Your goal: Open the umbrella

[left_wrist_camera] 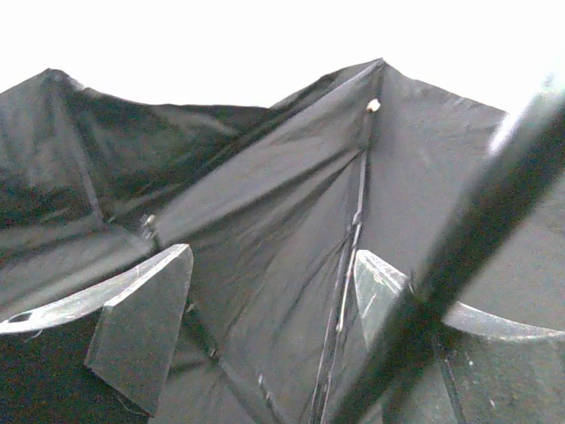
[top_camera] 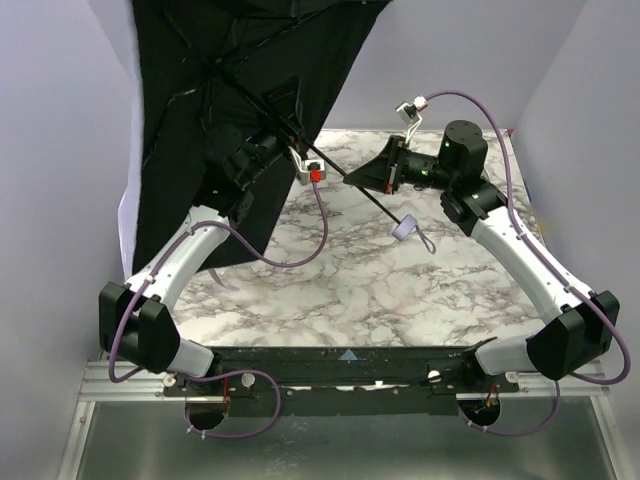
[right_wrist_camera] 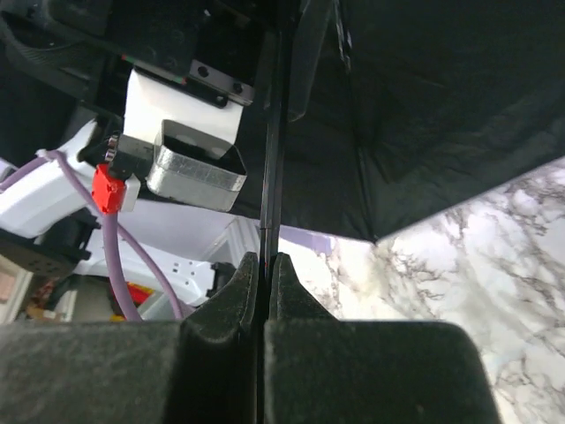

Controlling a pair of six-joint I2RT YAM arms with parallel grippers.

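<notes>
The umbrella stands spread at the back left, its black lining facing me and a pale outer edge showing at the left. Its thin black shaft slants down right to the small pale handle with its loop strap, high over the table. My right gripper is shut on the shaft, fingertips pressed against it. My left gripper is up inside the canopy, open, fingers wide apart with only lining behind them. The shaft crosses in front of its right finger.
The marble table lies under both arms, with pale walls around it. Purple cables loop from each wrist. The left wrist's white camera housing sits close beside the shaft. The canopy fills the back left corner.
</notes>
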